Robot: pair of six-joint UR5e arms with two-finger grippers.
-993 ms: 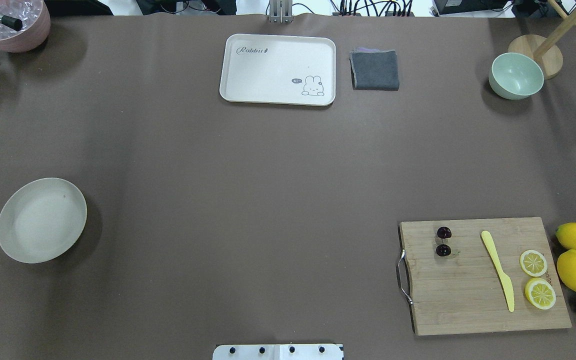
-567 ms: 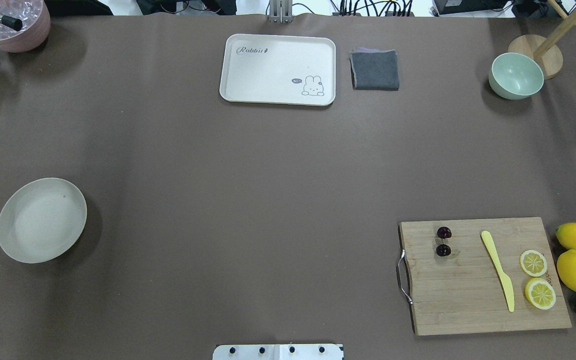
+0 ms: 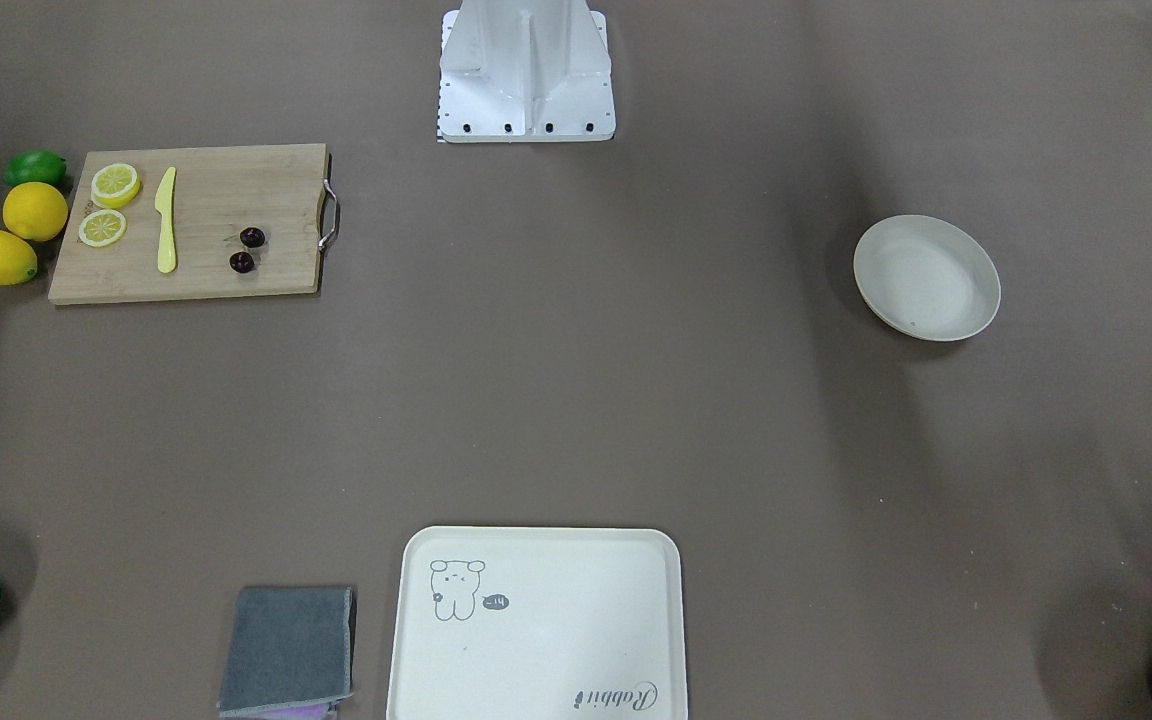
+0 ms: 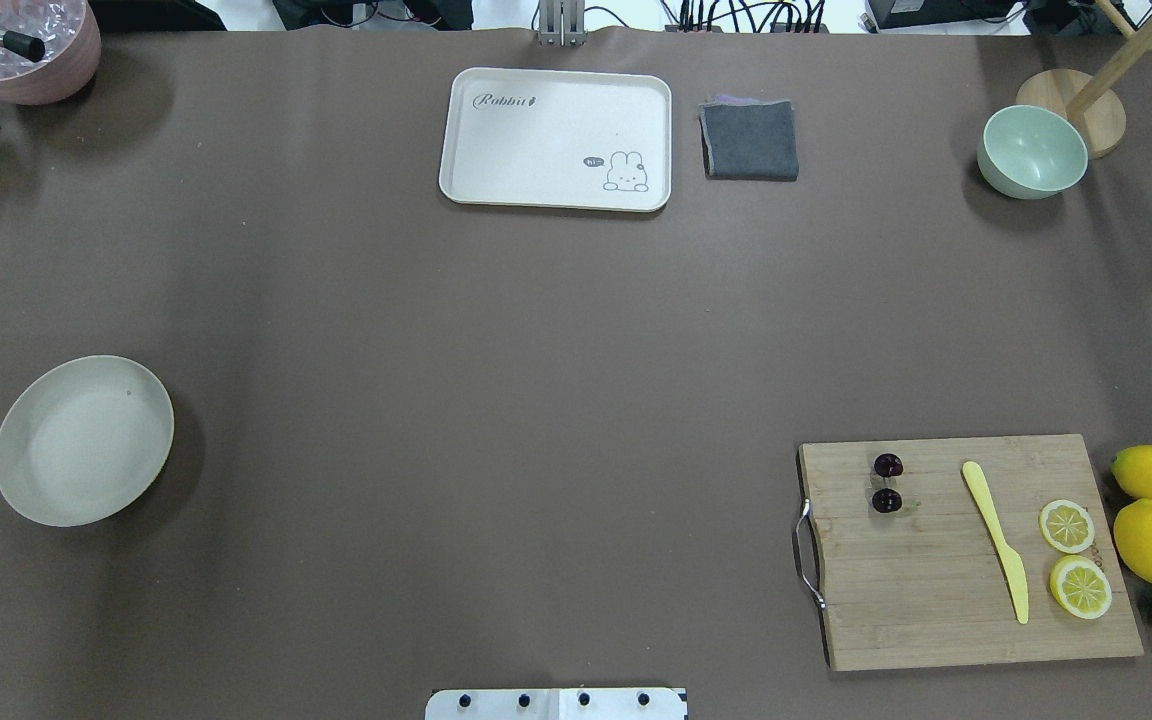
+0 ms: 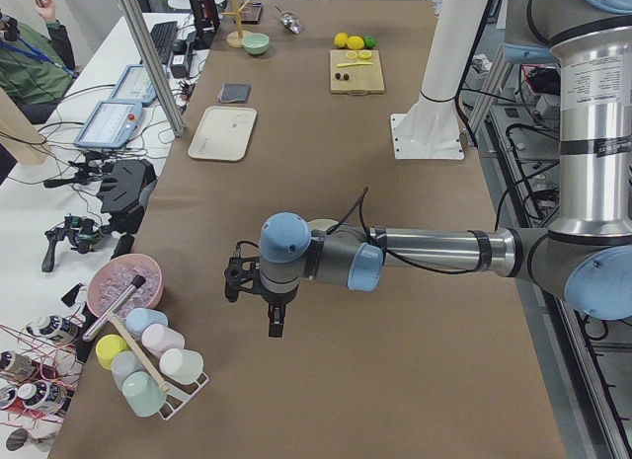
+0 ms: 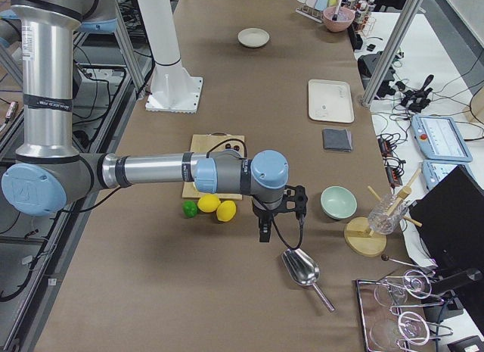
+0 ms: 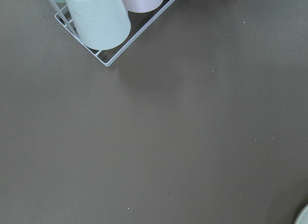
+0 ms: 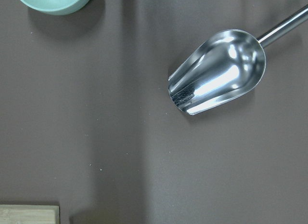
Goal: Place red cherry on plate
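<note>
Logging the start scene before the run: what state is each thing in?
red cherry: lying on the cutting board, ungripped
plate: upright, empty
tray: flat, empty
green bowl: upright, empty
cloth: folded
left gripper: above the table; open or shut unclear
right gripper: above the table; open or shut unclear

Light: even and diffuse from overhead; the brown table looks matte, with faint darker bands across it.
Shadows: soft-edged. In the overhead view the plate casts one to its right and the green bowl one to its left.
Glare: bright highlights on the metal scoop in the right wrist view.
Focus: fixed views are sharp; the left wrist view is slightly soft around the cups.
</note>
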